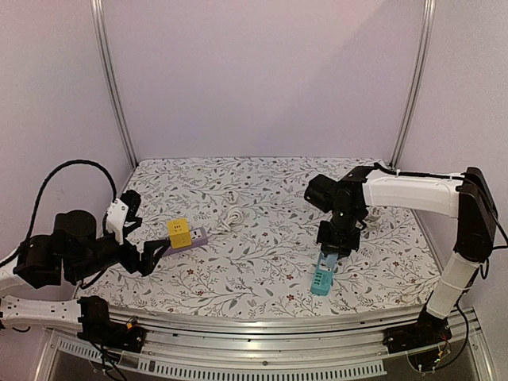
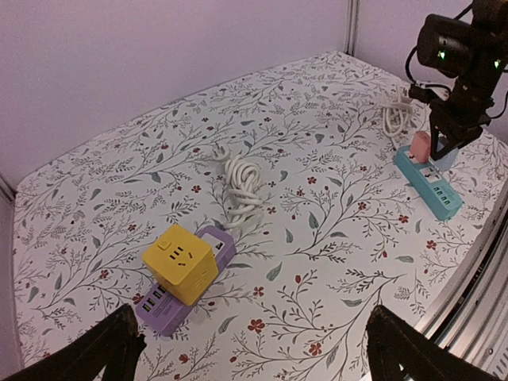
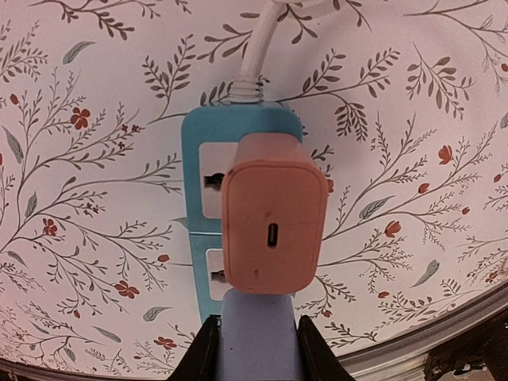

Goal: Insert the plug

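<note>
My right gripper is shut on a pale blue plug block, its fingers pressing both sides. It holds the block just over the middle of a teal power strip, which also shows in the top view. A pink charger stands on the strip right behind the blue block and hides the sockets under it. Whether the blue block's prongs are in a socket is hidden. My left gripper is open wide and empty, high over the table.
A yellow cube adapter sits on a purple power strip in front of my left gripper, with a coiled white cable behind it. The teal strip's white cord runs away from it. The table's metal front edge is close.
</note>
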Tool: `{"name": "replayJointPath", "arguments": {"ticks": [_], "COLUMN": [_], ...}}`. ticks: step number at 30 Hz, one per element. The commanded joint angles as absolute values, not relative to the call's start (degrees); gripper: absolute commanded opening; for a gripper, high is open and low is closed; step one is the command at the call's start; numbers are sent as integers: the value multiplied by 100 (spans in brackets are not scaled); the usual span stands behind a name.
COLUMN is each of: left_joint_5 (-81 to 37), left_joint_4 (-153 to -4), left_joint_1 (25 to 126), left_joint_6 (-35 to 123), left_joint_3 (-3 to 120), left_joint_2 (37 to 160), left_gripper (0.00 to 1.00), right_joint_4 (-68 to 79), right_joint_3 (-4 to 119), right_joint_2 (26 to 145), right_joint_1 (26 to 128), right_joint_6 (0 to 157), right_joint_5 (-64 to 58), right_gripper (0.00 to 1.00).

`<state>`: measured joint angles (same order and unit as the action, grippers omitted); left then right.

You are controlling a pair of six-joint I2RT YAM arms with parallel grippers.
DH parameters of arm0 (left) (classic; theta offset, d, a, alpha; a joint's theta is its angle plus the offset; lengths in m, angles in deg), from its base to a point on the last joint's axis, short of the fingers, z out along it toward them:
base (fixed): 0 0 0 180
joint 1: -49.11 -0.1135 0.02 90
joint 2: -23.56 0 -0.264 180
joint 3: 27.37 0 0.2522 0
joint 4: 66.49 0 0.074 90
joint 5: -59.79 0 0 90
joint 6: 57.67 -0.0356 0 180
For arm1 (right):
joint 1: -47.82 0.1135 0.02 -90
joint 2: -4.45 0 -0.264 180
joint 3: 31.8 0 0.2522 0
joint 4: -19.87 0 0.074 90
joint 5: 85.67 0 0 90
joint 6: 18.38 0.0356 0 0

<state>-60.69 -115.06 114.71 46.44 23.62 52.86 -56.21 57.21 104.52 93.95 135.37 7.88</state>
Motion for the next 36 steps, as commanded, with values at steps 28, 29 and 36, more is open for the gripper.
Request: {"name": "replayJointPath", "arguments": {"ticks": [28, 29, 36], "left_joint_5": [-6152, -6158, -6176], "left_joint_4": [-11538, -11535, -11540], "left_joint_1": [11538, 11538, 11538], "left_joint_6": [4602, 4602, 4606], "left_joint_3": [2287, 2286, 2286], "left_joint_2": [5408, 5406, 5415], "left_gripper": [100, 99, 100], "right_joint_4": [-5092, -5081, -5053], "right_joint_3": [5109, 5105, 5113], "right_joint_2": [10796, 10803, 10902], "right_joint_1": [9429, 9424, 9427], "right_joint_6": [13605, 13608, 13558], "right_joint_5": [1004, 991, 960], "right_gripper": [0, 0, 0]}}
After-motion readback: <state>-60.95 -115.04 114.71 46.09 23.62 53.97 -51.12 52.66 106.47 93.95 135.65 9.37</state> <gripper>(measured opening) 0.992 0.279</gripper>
